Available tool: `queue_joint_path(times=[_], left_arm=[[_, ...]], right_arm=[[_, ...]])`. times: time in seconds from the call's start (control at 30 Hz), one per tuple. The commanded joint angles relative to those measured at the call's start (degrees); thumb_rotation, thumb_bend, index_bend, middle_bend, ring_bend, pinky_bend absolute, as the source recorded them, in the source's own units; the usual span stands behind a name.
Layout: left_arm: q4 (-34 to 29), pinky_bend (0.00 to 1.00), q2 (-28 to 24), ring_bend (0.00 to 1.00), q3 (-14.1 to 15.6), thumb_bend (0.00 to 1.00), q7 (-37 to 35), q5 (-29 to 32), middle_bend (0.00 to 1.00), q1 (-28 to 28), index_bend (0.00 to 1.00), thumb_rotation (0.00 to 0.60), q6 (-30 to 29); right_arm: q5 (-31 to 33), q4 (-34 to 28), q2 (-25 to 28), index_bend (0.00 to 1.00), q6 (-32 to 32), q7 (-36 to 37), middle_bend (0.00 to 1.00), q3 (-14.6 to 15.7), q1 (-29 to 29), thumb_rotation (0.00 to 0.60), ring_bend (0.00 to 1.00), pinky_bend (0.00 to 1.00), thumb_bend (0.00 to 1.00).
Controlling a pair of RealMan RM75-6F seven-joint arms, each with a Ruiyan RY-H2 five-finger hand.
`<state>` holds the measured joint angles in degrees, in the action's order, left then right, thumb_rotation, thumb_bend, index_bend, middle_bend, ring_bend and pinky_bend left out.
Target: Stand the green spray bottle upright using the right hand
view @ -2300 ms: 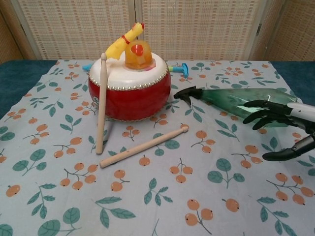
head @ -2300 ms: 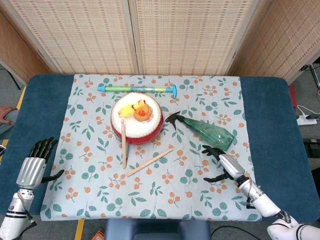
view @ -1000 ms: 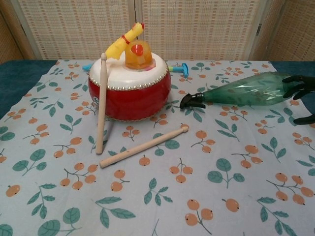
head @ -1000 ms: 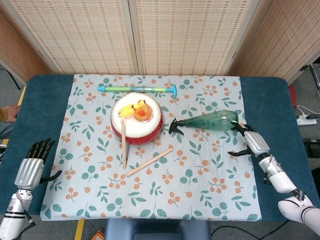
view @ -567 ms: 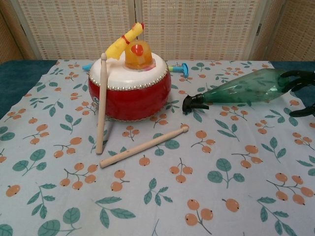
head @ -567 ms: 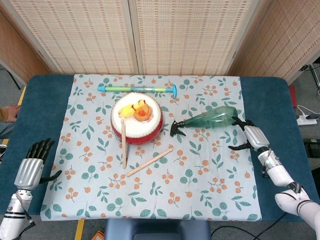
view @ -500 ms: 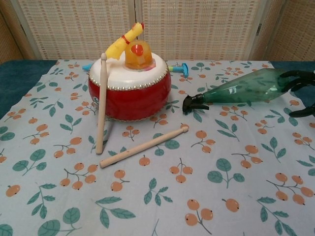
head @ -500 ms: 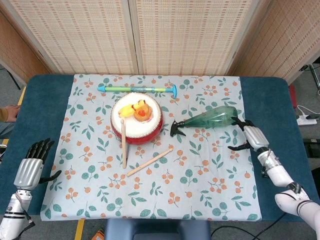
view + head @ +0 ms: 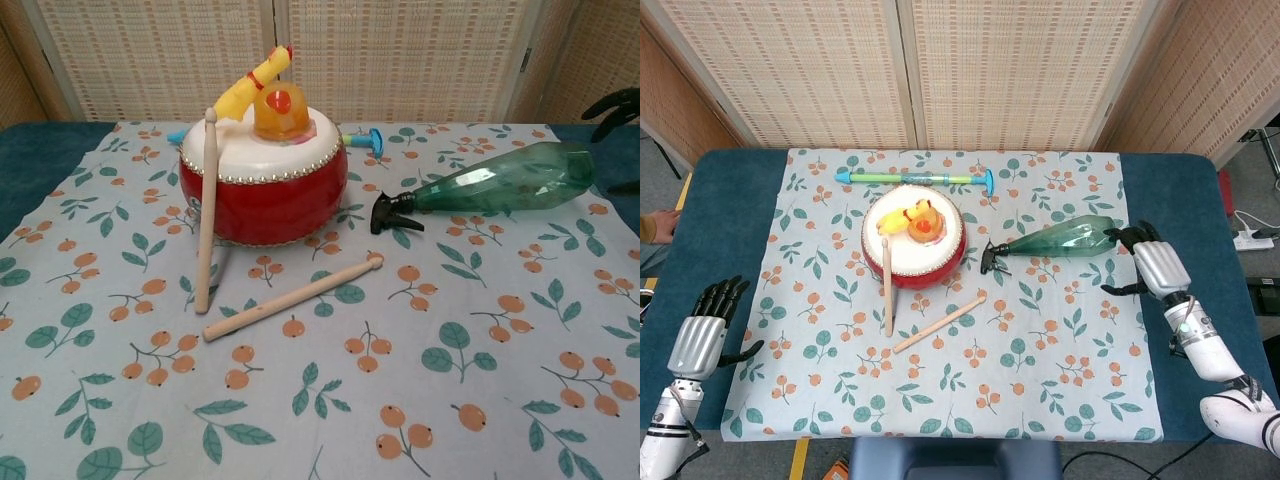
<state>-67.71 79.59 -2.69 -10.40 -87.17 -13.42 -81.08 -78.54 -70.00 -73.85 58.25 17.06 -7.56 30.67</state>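
Green spray bottle (image 9: 1060, 239) lies on its side in the head view, on the leaf-and-berry patterned cloth (image 9: 1040, 400), black trigger head pointing toward the red drum (image 9: 913, 238) and its wide base toward the right hand (image 9: 1158, 266). The black fingertips (image 9: 1130, 235) of that hand sit just beside the bottle's base; from this angle I cannot tell whether they touch it. The fingers are spread apart and nothing is gripped in them. Farther from those fingers than the bottle's nozzle, two wooden drumsticks (image 9: 939, 323) lie by the drum, one leaning against its rim, and a yellow toy (image 9: 912, 220) sits on the drumhead. A teal-and-green pump tube (image 9: 915, 178) lies along the far side of the cloth. The left hand (image 9: 705, 335) hangs over the blue tabletop (image 9: 700, 210) just off the cloth's near left corner, fingers loosely apart and holding nothing, well apart from everything else.

In the chest view, the green spray bottle (image 9: 495, 187) lies on its side, flat on the cloth, with the base a little farther back than the nozzle. The right hand (image 9: 615, 106) shows only as dark fingers at the frame's edge, above and beyond the bottle's base, spread and clear of it. The drum (image 9: 264, 185) stands well apart from those fingers, beyond the nozzle.
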Motion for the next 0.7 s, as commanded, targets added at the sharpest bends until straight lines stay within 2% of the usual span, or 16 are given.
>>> queue_joint_path(times=[0.03,0.2,0.37,0.53,0.7], left_arm=[[-0.29,0.06,-0.06,0.0,0.01,0.16,0.01,-0.28,0.0,-0.18,0.0,0.6,-0.11],[-0.27,0.06,-0.08,0.0,0.25,0.16,-0.34,-0.24,0.0,-0.57,0.0,0.6,0.97],[0.43,0.06,0.01,0.0,0.28,0.16,-1.17,-0.05,0.0,-0.67,0.0,0.6,1.38],[1.26,0.06,-0.01,0.0,0.18,0.16,-2.68,0.25,0.0,-0.63,0.0,0.6,1.57],[2.17,0.06,0.17,0.0,0.27,0.16,-3.63,0.38,0.0,-0.85,0.0,0.6,2.25]], right_arm=[[5.67,-9.13,2.66,0.24,0.65,-11.32,0.27,-5.17,2.48,0.6,0.15,0.0,0.03],[8.34,-6.82,-2.67,0.24,-1.5,-21.17,0.27,-7.5,7.95,0.6,0.12,0.0,0.03],[14.14,-1.98,-8.64,0.23,-7.17,-28.7,0.27,-9.46,14.03,0.6,0.11,0.0,0.03],[18.42,5.02,-13.8,0.23,-12.69,-36.92,0.27,-8.8,19.41,0.6,0.1,0.0,0.03],[21.24,10.47,-17.95,0.23,-16.81,-41.45,0.27,-7.5,22.81,0.6,0.09,0.0,0.03]])
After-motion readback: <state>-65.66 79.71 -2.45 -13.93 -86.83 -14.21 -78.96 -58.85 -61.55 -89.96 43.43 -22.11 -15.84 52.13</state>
